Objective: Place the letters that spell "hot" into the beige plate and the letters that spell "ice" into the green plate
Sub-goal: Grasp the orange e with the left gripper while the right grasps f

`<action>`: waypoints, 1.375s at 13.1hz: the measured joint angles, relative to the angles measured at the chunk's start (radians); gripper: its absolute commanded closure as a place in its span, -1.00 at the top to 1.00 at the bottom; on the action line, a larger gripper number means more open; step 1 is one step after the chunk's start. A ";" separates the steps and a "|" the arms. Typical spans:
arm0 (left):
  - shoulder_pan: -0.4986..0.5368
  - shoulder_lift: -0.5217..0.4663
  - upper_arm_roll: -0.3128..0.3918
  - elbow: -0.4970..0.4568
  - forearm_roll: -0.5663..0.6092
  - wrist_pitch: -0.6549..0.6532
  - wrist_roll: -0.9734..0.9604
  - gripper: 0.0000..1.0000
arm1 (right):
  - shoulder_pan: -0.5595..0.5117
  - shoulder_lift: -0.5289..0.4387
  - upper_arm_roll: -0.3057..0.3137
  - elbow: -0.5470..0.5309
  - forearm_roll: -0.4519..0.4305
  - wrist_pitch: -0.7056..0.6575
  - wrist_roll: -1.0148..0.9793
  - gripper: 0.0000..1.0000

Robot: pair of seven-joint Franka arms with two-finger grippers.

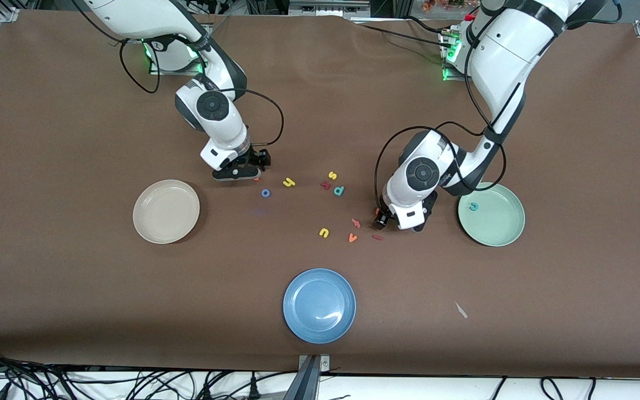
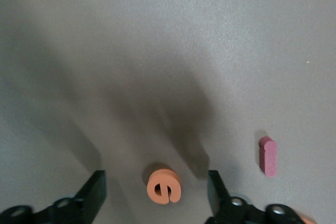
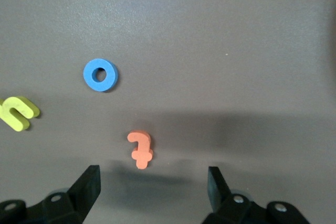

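Observation:
My left gripper (image 1: pixel 389 221) is low over the table beside the green plate (image 1: pixel 506 236), open, with the orange e (image 2: pixel 164 186) lying between its fingers (image 2: pixel 94 190) and touching neither. The dark red i (image 2: pixel 268 156) lies just to one side of it. A teal c (image 1: pixel 473 206) rests in the green plate. My right gripper (image 1: pixel 236 173) hangs open near the beige plate (image 1: pixel 166 211), with the orange t (image 3: pixel 140 149) just ahead of its fingertips (image 3: pixel 90 179). The blue o (image 3: pixel 100 74) and yellow h (image 3: pixel 18 113) lie a little past the t.
A blue plate (image 1: pixel 319 305) sits nearest the front camera. Loose letters lie mid-table: yellow s (image 1: pixel 331 175), teal p (image 1: pixel 339 190), yellow u (image 1: pixel 324 233), orange v (image 1: pixel 352 238). A small white scrap (image 1: pixel 460 309) lies toward the left arm's end.

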State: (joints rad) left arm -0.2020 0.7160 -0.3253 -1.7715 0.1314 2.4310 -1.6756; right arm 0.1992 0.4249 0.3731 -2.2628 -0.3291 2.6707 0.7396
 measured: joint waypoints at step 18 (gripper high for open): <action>-0.004 -0.002 0.001 0.018 0.004 -0.036 0.051 -1.00 | 0.000 0.058 0.000 0.039 -0.109 0.052 0.086 0.05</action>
State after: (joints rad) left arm -0.2059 0.7144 -0.3241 -1.7537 0.1354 2.3950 -1.6249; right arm 0.1992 0.4833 0.3731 -2.2240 -0.4381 2.7224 0.8258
